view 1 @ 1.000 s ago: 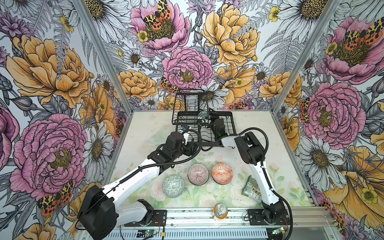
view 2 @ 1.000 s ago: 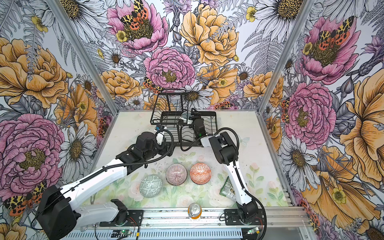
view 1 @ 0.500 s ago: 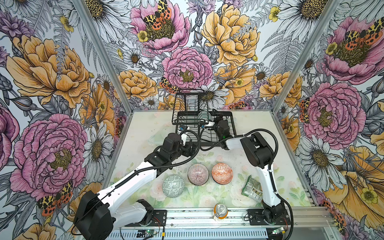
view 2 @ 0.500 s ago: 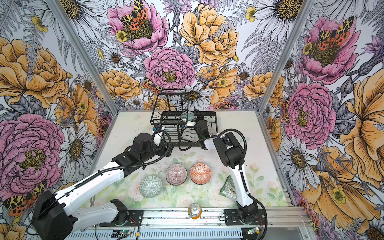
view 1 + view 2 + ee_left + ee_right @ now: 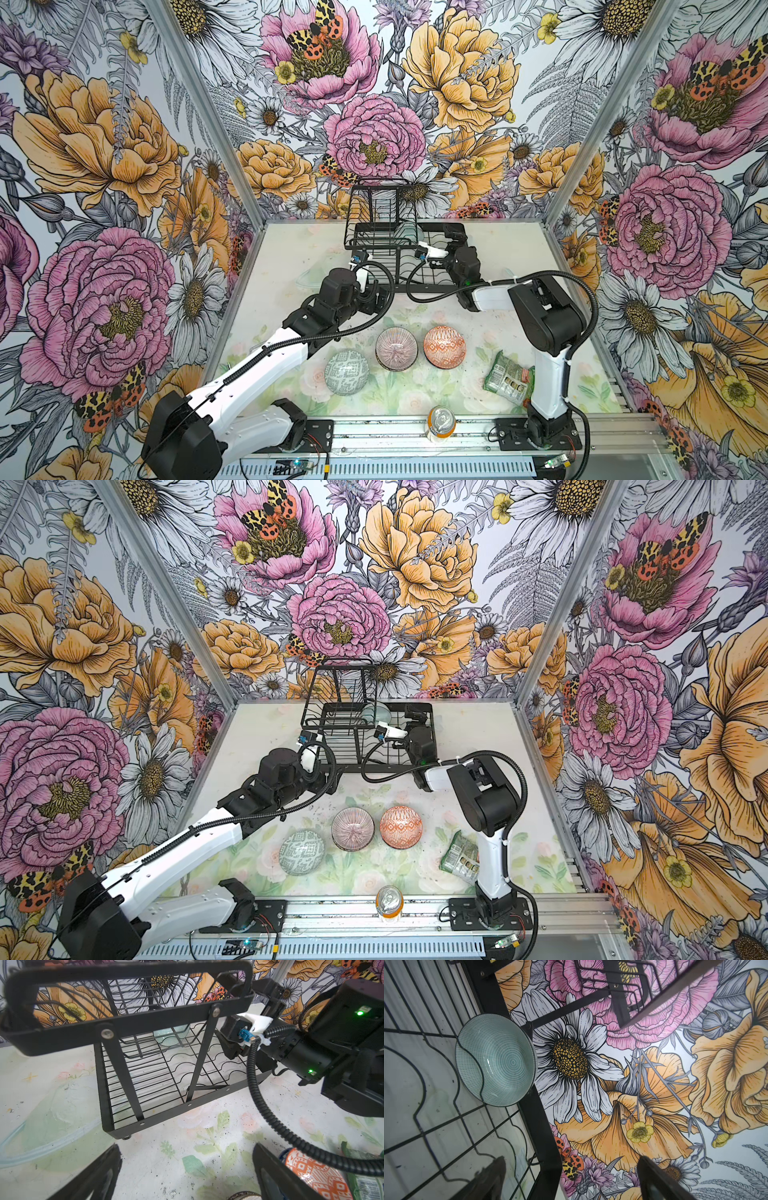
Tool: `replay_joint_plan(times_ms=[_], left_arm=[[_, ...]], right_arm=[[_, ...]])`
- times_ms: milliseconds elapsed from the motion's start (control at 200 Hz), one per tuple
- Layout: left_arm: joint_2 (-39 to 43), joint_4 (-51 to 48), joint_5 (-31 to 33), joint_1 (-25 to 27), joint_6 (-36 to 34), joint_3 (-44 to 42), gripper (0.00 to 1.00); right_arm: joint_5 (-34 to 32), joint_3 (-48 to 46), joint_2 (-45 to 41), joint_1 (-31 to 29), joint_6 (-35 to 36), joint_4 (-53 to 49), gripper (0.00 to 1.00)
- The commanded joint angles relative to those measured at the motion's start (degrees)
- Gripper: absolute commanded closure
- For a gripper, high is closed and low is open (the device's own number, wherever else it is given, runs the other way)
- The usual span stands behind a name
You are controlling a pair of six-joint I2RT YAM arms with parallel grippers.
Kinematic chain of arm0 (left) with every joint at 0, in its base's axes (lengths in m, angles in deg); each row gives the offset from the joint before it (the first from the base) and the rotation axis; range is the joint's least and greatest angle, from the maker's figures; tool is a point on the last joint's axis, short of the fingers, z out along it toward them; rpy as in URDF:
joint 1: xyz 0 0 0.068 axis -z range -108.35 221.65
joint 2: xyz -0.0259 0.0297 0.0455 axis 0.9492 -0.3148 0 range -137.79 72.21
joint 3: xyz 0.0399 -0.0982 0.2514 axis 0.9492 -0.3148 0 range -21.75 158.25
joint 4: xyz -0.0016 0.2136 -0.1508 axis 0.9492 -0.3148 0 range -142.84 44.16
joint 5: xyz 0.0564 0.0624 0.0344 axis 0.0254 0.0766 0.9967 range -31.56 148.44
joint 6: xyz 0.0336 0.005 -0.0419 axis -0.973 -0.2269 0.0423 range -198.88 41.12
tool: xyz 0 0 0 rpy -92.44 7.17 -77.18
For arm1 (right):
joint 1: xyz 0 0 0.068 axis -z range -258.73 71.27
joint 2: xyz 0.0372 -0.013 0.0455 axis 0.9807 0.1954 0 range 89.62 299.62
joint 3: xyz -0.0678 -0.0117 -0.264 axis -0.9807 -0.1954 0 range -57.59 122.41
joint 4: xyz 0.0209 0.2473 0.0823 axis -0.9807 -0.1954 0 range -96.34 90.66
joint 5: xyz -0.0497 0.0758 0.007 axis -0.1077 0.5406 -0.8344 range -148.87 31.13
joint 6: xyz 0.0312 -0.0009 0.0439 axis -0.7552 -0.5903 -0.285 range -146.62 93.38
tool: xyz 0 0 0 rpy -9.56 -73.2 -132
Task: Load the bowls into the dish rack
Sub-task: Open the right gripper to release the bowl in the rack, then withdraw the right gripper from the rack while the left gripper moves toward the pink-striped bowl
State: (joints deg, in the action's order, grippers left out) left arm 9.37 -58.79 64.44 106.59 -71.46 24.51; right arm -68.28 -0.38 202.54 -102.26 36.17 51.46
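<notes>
1. The dish rack (image 5: 158, 1020) stands at the back of the desk (image 5: 291, 257); the teal bowl (image 5: 496, 1059) leans inside its lower tier.
2. The grey-green bowl (image 5: 346, 372), pink bowl (image 5: 396, 348) and orange bowl (image 5: 444, 347) sit in front.
3. My left claw (image 5: 187, 1151) and right claw (image 5: 571, 1161) are spread, empty; I'd lift the right clear of the wires.

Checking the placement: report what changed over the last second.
The right gripper, open, drew rightward away from the pale teal ceramic bowl standing in the black wire dish rack; the left gripper eased back slightly. The three other patterned bowls stayed put.
</notes>
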Motion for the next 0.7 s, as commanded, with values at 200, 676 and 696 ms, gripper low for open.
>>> replay_joint_plan(times_ms=[200,676,696], left_arm=[[2.7,-3.7,-0.3,-0.7,-0.5,-0.7,0.01],[3.5,-8.1,-1.1,0.8,3.1,-2.6,0.01],[3.6,-8.2,-1.1,0.9,3.2,-2.8,0.01]], right_arm=[[-5.9,-9.9,-16.9,-1.5,-15.4,-9.3,0.01],[-10.8,-7.3,-41.4,-4.4,-55.1,-57.0,0.01],[-10.0,-6.8,-41.9,-4.4,-56.3,-59.0,0.01]])
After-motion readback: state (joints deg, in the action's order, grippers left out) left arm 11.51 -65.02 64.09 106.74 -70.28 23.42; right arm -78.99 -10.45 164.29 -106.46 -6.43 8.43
